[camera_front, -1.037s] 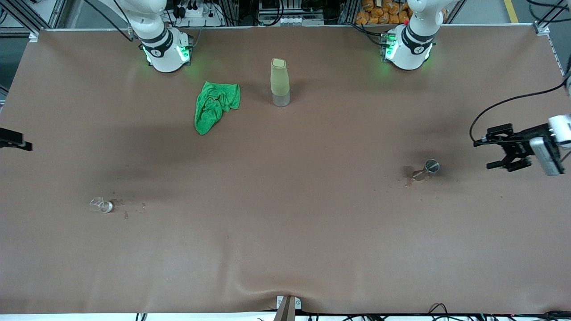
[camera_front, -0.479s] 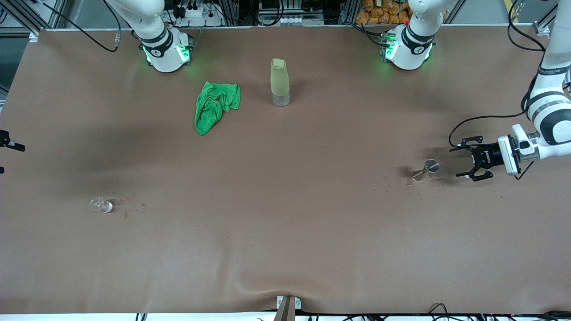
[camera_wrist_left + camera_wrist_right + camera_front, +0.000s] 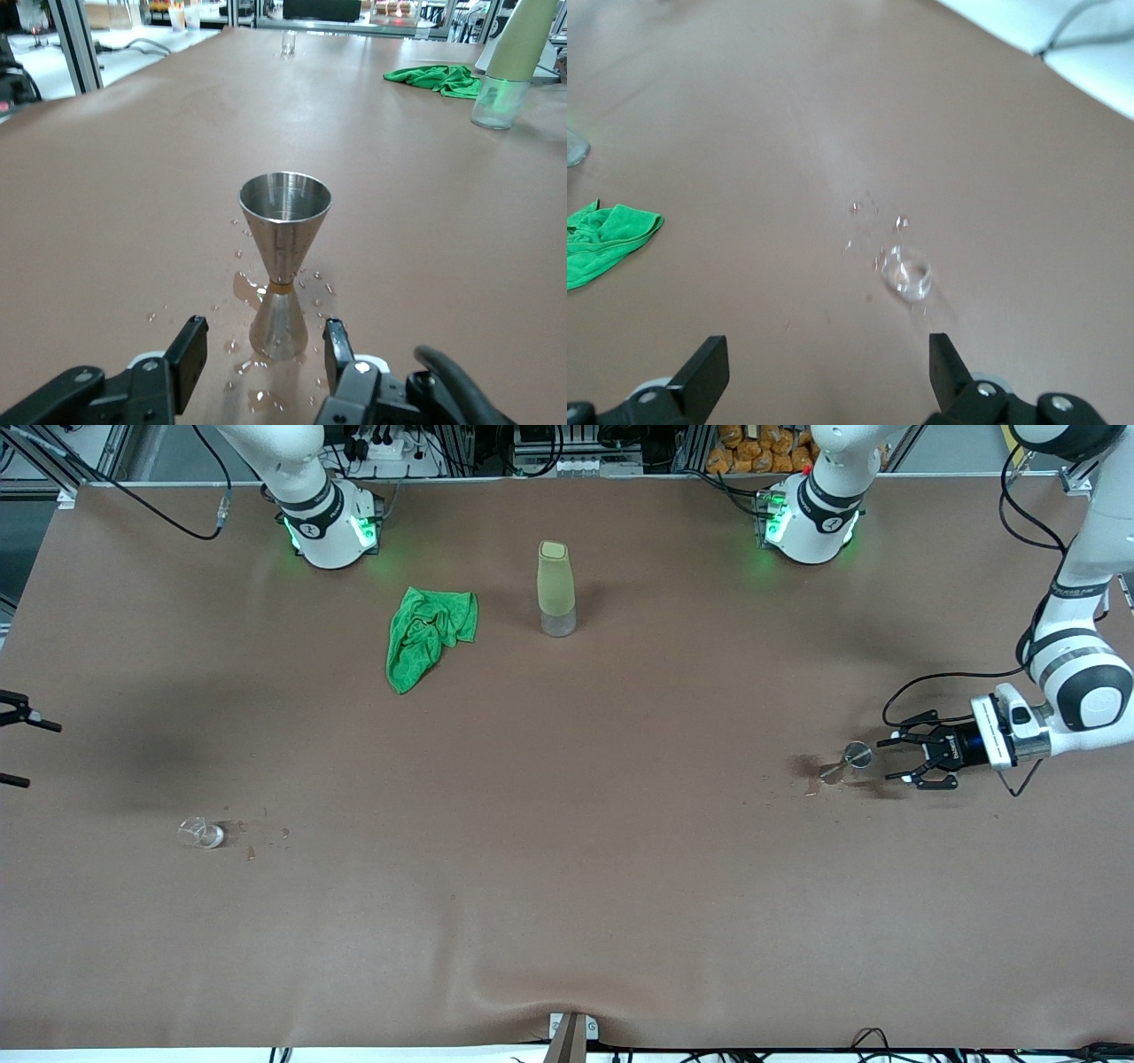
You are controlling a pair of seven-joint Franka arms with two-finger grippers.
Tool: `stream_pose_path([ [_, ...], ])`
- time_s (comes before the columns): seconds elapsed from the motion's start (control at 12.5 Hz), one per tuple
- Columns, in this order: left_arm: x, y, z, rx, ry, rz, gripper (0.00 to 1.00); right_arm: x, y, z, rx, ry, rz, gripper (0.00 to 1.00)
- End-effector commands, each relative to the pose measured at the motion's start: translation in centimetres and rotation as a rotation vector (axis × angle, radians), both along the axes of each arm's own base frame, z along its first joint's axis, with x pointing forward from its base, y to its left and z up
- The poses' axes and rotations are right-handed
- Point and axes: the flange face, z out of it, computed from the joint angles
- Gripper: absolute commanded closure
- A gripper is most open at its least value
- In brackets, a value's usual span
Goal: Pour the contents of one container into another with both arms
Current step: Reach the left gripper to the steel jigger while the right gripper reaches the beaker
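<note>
The silvery metal cup (image 3: 283, 261) stands upright, long axis vertical, wide rim up, on the brown table (image 3: 567, 886) amid small droplets (image 3: 239, 343). The left gripper (image 3: 904, 758) lies level just beside it, fingers spread, its tips just short of the cup, without touching. The clear cup (image 3: 907, 271) sits ahead of the wide-open right gripper (image 3: 824, 376), well apart. A green cloth (image 3: 427, 636) and 1 bottle (image 3: 555, 589) lie near the bases.
</note>
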Motion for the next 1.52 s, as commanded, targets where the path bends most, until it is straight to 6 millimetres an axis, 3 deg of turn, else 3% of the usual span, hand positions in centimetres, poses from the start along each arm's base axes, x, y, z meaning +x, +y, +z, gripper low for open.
stream_pose_path([
  [0.0,1.0,-1.2,-0.8,-0.062,-0.083,-0.003,0.38,0.0,-2.0,-6.4,0.148,-0.155,0.046,0.0],
  [0.32,0.8,-2.7,-2.8,-0.127,-0.12,0.004,0.39,-2.2,-4.7,-15.7,0.321,-0.179,-0.11,0.0],
  [0.4,0.7,-2.8,-2.8,-0.142,-0.119,-0.001,0.45,-2.8,-4.9,-17.4,0.342,-0.173,-0.141,0.0],
  [0.48,0.6,-3.1,-3.5,-0.152,-0.116,0.002,0.46,-3.3,-5.4,-18.2,0.338,-0.189,-0.148,0.0],
  [0.72,0.4,-3.5,-4.4,-0.182,-0.132,0.016,0.46,-3.5,-4.3,-20.2,0.35,-0.26,-0.091,0.0],
  [0.96,0.0,-3.9,-4.9,-0.191,-0.118,0.016,0.46,-2.3,-1.8,-22.1,0.358,-0.337,-0.005,0.0],
  [1.28,0.1,-4.3,-4.8,-0.194,-0.126,0.008,0.59,-0.9,0.8,-25.7,0.386,-0.414,-0.014,0.0],
  [1.44,-0.1,-4.5,-5.3,-0.201,-0.117,0.009,0.6,-0.7,0.9,-27.3,0.387,-0.476,-0.059,0.0],
])
